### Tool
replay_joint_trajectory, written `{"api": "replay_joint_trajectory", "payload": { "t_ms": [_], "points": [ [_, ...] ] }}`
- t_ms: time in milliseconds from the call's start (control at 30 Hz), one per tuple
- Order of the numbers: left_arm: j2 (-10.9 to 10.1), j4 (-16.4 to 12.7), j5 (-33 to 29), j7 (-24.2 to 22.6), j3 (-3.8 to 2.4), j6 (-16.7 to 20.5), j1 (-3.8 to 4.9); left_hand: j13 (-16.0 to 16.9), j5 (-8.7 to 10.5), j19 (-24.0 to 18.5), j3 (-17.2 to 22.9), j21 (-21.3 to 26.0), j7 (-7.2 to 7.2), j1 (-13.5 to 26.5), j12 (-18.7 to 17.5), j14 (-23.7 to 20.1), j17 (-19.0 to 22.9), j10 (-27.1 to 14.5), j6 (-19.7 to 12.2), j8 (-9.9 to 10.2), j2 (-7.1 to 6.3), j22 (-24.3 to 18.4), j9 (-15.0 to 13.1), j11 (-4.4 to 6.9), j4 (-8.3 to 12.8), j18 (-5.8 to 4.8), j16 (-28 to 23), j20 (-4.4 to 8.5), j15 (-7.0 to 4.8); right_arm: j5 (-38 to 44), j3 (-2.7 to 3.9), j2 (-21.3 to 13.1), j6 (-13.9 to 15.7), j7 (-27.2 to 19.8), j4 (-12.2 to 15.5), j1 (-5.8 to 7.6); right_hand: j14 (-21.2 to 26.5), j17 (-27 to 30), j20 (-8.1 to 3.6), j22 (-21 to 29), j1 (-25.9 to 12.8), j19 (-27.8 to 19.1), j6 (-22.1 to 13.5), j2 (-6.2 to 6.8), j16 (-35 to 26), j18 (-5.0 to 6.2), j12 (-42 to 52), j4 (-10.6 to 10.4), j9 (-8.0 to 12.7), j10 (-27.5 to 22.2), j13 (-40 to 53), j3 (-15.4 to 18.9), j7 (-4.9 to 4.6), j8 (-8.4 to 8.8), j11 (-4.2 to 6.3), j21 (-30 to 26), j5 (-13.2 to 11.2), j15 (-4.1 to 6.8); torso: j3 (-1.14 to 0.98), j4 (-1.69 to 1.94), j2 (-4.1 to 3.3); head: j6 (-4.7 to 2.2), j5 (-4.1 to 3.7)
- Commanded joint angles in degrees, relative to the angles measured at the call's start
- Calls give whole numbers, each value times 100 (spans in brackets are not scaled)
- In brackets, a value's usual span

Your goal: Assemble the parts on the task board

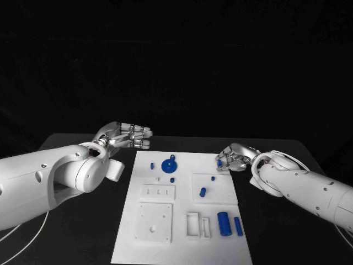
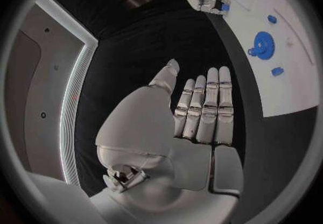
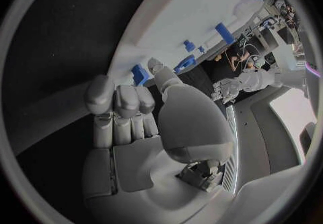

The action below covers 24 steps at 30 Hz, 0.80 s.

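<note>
Left silver hand [image 1: 127,135]: at 10 o'clock of white task board [image 1: 185,243], fingers straight, holding nothing.
Right silver hand [image 1: 234,157]: at board's 2 o'clock edge, fingers around small blue part [image 1: 222,163], grip unclear.
Blue gear [image 1: 169,165]: on board, unobstructed.

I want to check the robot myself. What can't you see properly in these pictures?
- Head view: right hand has curled fingers over a small blue part; whether it is gripped is hidden.
- Head view: task board near end is cut off by the edge.
- Left wrist view: left hand blocks the table behind.

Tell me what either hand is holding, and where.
Left hand holds nothing, fingers straight. Right hand has a small blue part at its fingertips; whether it is gripped, and at what spot, is unclear.
</note>
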<state>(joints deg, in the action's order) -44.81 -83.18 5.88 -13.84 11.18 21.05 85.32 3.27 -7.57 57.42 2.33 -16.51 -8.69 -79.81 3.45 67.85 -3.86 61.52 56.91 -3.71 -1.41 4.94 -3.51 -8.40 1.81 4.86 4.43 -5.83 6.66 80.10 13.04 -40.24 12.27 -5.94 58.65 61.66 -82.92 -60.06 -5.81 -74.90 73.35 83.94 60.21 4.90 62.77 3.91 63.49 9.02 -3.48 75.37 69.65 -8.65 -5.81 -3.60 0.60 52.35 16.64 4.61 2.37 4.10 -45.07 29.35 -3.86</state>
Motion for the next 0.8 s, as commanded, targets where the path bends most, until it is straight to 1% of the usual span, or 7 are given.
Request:
{"api": "replay_joint_trajectory", "payload": {
  "t_ms": [33,133,267,400,667,733,800],
  "points": [
    [10,-9,29,-46,-4,-85,3,5,-3,-36,1,-27,-24,-16,1,-12,-3,-40,-11,-7,8,6,-9,13,27,-39,-35,11,-7,88,2,10,53,29,-14,-5,0,-8,44,-643,-42,195,72,-26,30,62,36,-6,-6,-10,6,-83,-12,7,-52,21,-74,-41,-5,4,4,9,-2],
    [7,-9,29,-44,-4,-85,3,5,-3,-36,1,-27,-24,-16,1,-12,-3,-40,-11,-7,8,6,-9,13,27,-39,-35,11,-7,104,2,8,71,45,-22,-6,2,-10,47,-642,-39,195,83,-14,32,67,39,4,-6,-11,4,-208,-14,7,-56,19,-200,-43,-9,-1,7,18,4],
    [4,-8,29,-41,-4,-86,3,5,-3,-36,1,-27,-24,-16,1,-12,-3,-40,-11,-7,8,6,-9,13,27,-39,-35,11,-7,114,2,7,80,63,-41,-6,1,-12,48,-641,-57,194,106,13,34,70,42,-5,-7,-10,3,-259,-13,6,-56,15,-217,-44,-14,-4,7,16,-1],
    [4,-8,29,-39,-4,-91,3,5,-3,-36,1,-27,-24,-16,1,-12,-3,-40,-11,-7,8,6,-9,13,27,-39,-35,11,-7,122,2,13,74,72,-54,-8,1,-12,48,-641,-57,194,106,13,34,70,42,-5,-7,-10,3,-259,-13,6,-56,15,-217,-44,-18,-4,6,16,-5],
    [6,-4,29,-34,-4,-96,3,5,-3,-36,1,-27,-24,-16,1,-12,-3,-40,-11,-7,8,6,-9,13,27,-39,-35,11,-7,129,2,25,63,68,-69,-19,0,-22,48,-642,-51,195,146,2,43,70,52,-9,-6,-6,8,-305,-4,6,-50,23,-236,-41,-18,-3,5,22,-23],
    [6,-3,29,-33,-4,-96,2,5,-3,-36,1,-27,-24,-16,1,-12,-3,-40,-11,-7,8,6,-9,13,27,-39,-35,11,-7,130,2,30,59,64,-72,-23,0,-24,44,-644,-55,196,199,-13,43,67,53,-5,-6,-8,9,-335,9,7,-43,29,-260,-36,-16,-6,5,19,-24],
    [7,-3,29,-33,-4,-97,2,5,-3,-36,1,-27,-24,-16,1,-12,-3,-40,-11,-7,8,6,-9,13,27,-39,-35,11,-7,140,1,34,64,61,-74,-27,1,-24,41,-643,-53,194,236,-33,42,65,54,2,-6,-10,10,-376,18,7,-37,25,-338,-32,-15,-6,5,22,-25]
  ]
}}
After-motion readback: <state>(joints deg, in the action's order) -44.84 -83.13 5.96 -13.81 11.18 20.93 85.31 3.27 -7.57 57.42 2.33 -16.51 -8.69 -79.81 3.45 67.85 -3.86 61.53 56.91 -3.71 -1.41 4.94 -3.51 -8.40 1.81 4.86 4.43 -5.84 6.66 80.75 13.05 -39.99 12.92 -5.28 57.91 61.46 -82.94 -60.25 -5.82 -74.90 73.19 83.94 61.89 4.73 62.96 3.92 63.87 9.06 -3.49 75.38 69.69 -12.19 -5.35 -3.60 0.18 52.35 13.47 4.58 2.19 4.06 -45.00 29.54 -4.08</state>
